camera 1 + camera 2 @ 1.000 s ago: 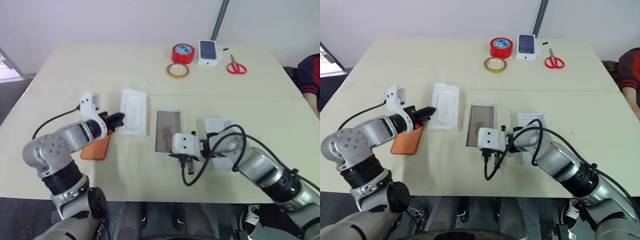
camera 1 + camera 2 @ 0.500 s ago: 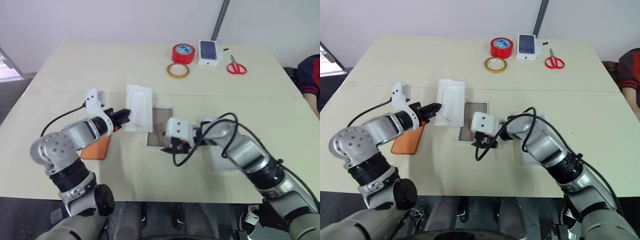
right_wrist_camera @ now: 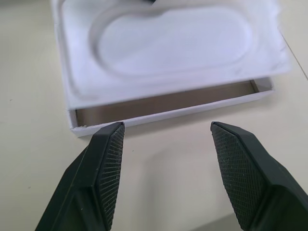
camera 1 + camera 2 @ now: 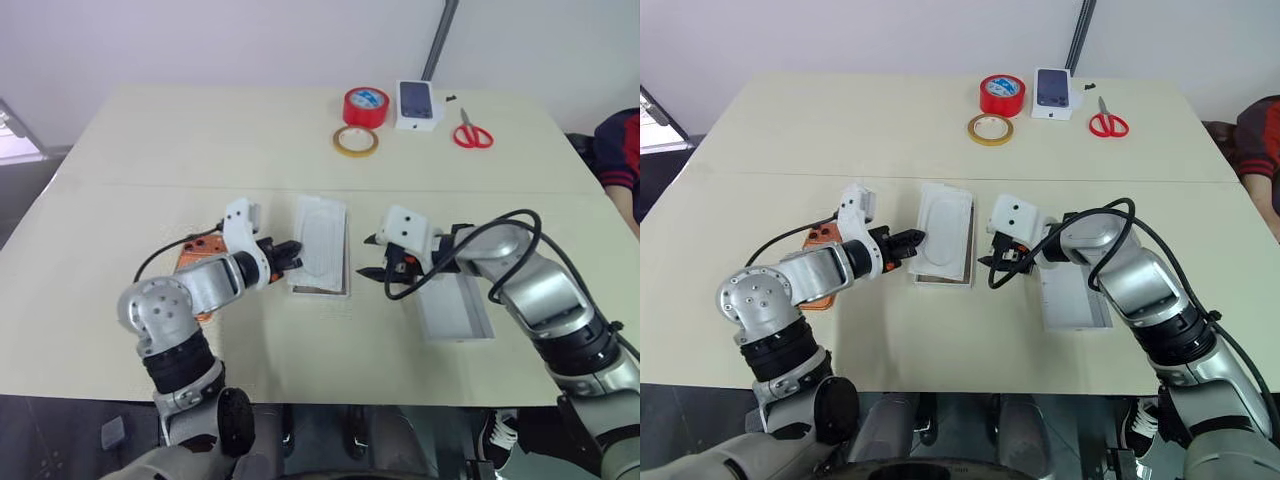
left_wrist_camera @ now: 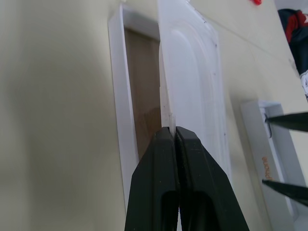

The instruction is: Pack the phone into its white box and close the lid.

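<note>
White box (image 4: 940, 280) btwn grippers: left gripper (image 4: 912, 238) pinching insert (image 4: 944, 228) above it, right gripper (image 4: 990, 263) fingers apart.

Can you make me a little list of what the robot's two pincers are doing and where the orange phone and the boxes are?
left pincer: shut on the white insert's edge
white insert: lying tilted over the white box
white box: open, brownish floor showing, no phone inside
right pincer: open, beside the white box, holding nothing
phone: on the table, behind the left arm
lid: on the table under the right arm
</note>
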`<state>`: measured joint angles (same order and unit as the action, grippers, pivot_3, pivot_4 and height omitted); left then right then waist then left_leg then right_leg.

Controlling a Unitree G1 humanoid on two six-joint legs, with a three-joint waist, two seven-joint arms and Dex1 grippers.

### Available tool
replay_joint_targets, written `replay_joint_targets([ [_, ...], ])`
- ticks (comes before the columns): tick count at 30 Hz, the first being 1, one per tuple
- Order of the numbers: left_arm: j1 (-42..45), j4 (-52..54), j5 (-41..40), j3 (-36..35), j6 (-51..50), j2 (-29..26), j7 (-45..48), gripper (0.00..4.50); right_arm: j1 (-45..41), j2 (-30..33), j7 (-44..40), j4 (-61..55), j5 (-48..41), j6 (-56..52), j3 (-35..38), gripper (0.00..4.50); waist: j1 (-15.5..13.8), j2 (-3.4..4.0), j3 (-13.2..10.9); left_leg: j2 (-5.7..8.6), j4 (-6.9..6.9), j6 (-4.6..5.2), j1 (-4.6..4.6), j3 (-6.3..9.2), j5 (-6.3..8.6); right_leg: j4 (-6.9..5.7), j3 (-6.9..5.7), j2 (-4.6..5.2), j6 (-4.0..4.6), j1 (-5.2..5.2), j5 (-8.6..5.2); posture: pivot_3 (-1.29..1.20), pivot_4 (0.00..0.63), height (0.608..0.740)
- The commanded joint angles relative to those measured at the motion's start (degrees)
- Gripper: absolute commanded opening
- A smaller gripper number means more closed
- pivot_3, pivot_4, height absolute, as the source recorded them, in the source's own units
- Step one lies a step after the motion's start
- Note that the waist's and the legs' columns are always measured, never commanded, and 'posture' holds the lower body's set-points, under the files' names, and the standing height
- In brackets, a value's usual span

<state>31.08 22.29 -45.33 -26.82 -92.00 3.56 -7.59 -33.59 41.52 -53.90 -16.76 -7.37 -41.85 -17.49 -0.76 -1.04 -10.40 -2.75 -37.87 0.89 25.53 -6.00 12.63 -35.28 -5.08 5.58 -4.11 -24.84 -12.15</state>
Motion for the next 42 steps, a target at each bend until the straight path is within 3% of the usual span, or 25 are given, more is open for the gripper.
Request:
replay_joint_targets([
  [1,0.03,1.95,-2.03,1.29,-0.50,0.40,-1.30,0.00,-0.17,-0.59,0.91,-0.30,0.23,1.31,0.92,2.97,0.03,0.00,0.00,0.00,0.00,0.00,0.00,0.01,0.00,0.00,0.00,0.00,0.00,0.00,0.00,0.00,0.150,0.736],
  [4,-0.01,1.91,-2.86,1.16,-0.50,0.50,-2.11,0.94,-0.09,-1.01,1.46,0.31,0.39,1.79,0.80,3.03,0.05,0.00,0.00,0.00,0.00,0.00,0.00,0.01,0.00,0.00,0.00,-0.01,0.00,0.00,0.00,0.00,0.150,0.736],
  [9,0.21,2.78,-5.95,-0.11,-0.50,0.73,-2.59,3.52,-0.26,-1.47,2.13,1.55,0.76,2.82,0.76,3.03,0.02,0.00,0.00,0.00,0.00,0.00,0.00,0.01,0.00,0.00,0.00,-0.01,0.00,0.00,0.00,0.00,0.150,0.736],
  [12,0.45,3.23,-7.96,-1.00,-0.50,0.10,-3.06,3.52,-1.39,-2.71,3.13,2.97,0.67,3.17,1.42,3.03,0.06,0.00,0.00,0.00,0.00,0.00,-0.01,0.01,0.00,0.00,0.00,-0.01,0.00,0.01,0.00,0.00,0.150,0.736],
  [13,0.53,3.36,-8.53,-1.29,-0.50,-0.23,-3.21,3.55,-1.79,-3.09,3.29,3.38,0.46,3.04,1.66,2.77,0.06,0.00,0.00,0.00,0.00,0.00,-0.01,0.01,0.00,-0.01,0.00,-0.01,0.00,0.00,0.00,0.00,0.150,0.736],
  [15,1.09,4.05,-9.33,-2.44,-0.50,-1.83,-2.90,3.56,-3.24,-4.41,4.24,4.79,0.21,2.29,2.16,2.18,0.11,0.00,0.00,0.01,0.00,0.00,-0.01,0.01,0.00,-0.01,0.00,-0.02,0.00,0.00,0.00,0.00,0.150,0.736],
  [19,1.44,5.53,-8.54,-3.33,0.51,-7.89,-0.37,3.56,-5.84,-7.65,6.06,6.93,0.19,0.61,1.65,0.11,0.21,0.00,0.00,0.02,0.00,0.00,-0.01,0.00,0.00,-0.04,0.00,-0.04,0.00,-0.02,0.00,0.00,0.150,0.736],
  [23,-2.12,7.61,-5.56,1.21,6.03,-17.28,5.24,3.56,-7.80,-11.32,7.78,8.85,0.95,-0.44,-0.19,0.05,0.32,0.01,0.00,0.01,0.02,-0.01,-0.03,-0.01,0.00,-0.08,0.00,-0.08,0.00,-0.04,0.01,0.00,0.150,0.736],
  [27,-13.35,12.41,2.91,10.47,25.03,-32.50,20.92,3.56,-11.60,-18.00,12.67,15.95,4.39,-0.78,-3.27,0.05,1.42,0.02,0.00,-0.04,0.07,-0.10,-0.02,-0.11,0.01,-0.10,0.02,-0.04,0.04,-0.14,0.02,0.00,0.150,0.736],
  [29,-17.93,12.43,5.50,12.47,31.78,-36.54,26.32,3.56,-13.07,-20.52,14.19,19.66,5.63,-0.24,-4.03,0.05,1.37,0.01,0.00,-0.07,0.24,-0.38,-0.01,-0.14,0.04,-0.10,0.07,0.02,0.06,-0.26,0.02,0.00,0.150,0.736],
  [37,-29.99,13.88,7.45,12.60,43.39,-43.16,39.09,3.56,-16.58,-26.93,18.77,33.40,11.40,6.73,-6.89,0.05,1.71,0.03,-0.01,-0.06,0.62,-0.57,0.12,-0.19,-0.06,0.02,0.12,0.06,0.11,-0.56,0.04,0.00,0.150,0.736],
  [42,-32.03,14.63,6.97,12.33,44.61,-43.05,39.95,3.56,-17.82,-28.35,21.90,38.68,14.78,11.01,-6.73,0.05,1.81,0.05,-0.01,-0.09,0.63,-0.59,0.10,-0.20,-0.08,-0.01,0.13,0.02,0.12,-0.57,0.05,0.00,0.150,0.736],
])
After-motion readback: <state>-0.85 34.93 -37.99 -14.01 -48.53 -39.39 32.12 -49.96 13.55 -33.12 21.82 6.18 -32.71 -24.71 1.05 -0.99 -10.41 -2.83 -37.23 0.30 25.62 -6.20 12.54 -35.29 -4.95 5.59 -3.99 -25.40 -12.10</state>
